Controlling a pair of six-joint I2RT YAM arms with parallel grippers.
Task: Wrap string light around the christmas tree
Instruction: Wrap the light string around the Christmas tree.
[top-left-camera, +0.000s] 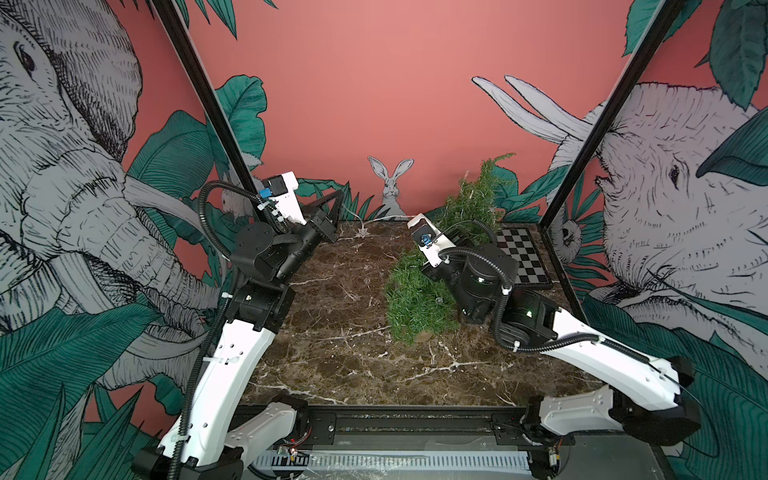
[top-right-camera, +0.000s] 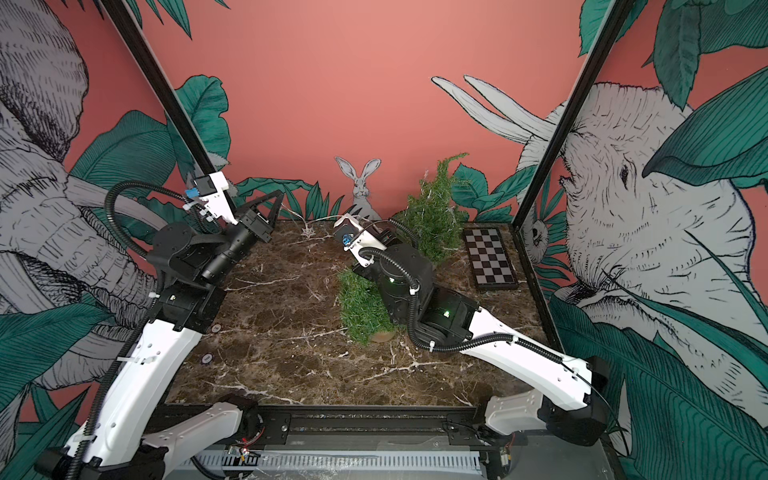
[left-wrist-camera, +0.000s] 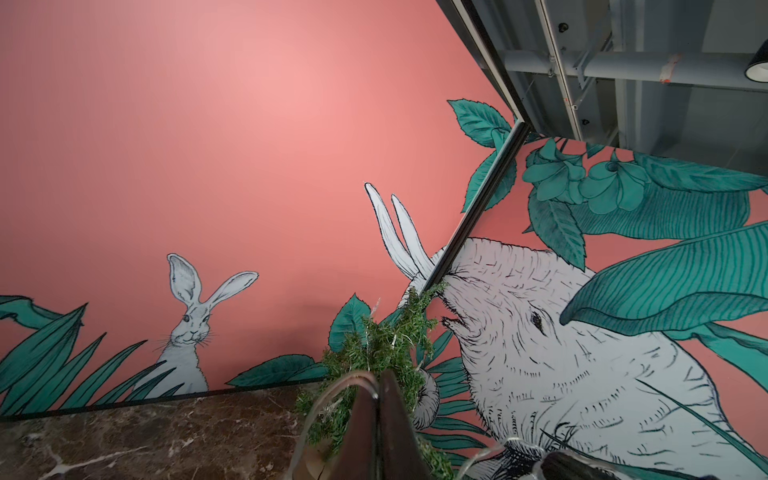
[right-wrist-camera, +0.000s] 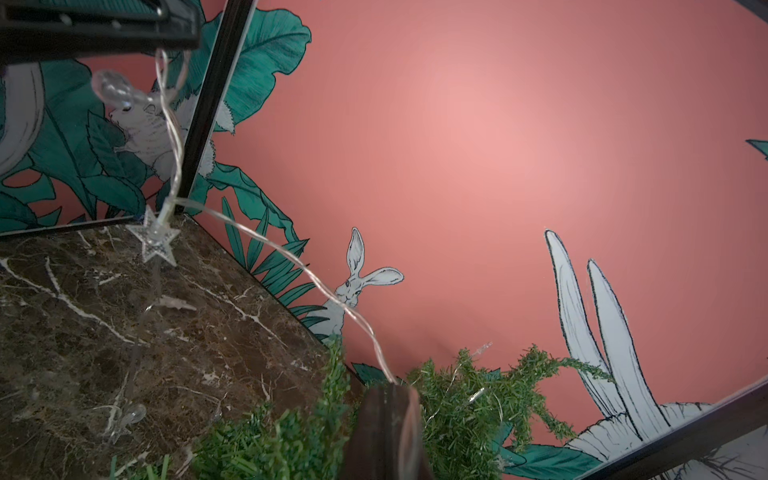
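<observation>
Left tool (top-left-camera: 340, 195) and right tool (right-wrist-camera: 390, 392) pinch string light (right-wrist-camera: 154, 240) near christmas tree (top-left-camera: 478, 203).

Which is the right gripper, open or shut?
Shut. In its wrist view the right gripper pinches the string light, jaws pressed together.

Coral walls (top-left-camera: 374, 83) painted with elephants (top-left-camera: 62, 166) and a rabbit (top-left-camera: 390, 187) enclose a marble table (top-left-camera: 353, 353).
</observation>
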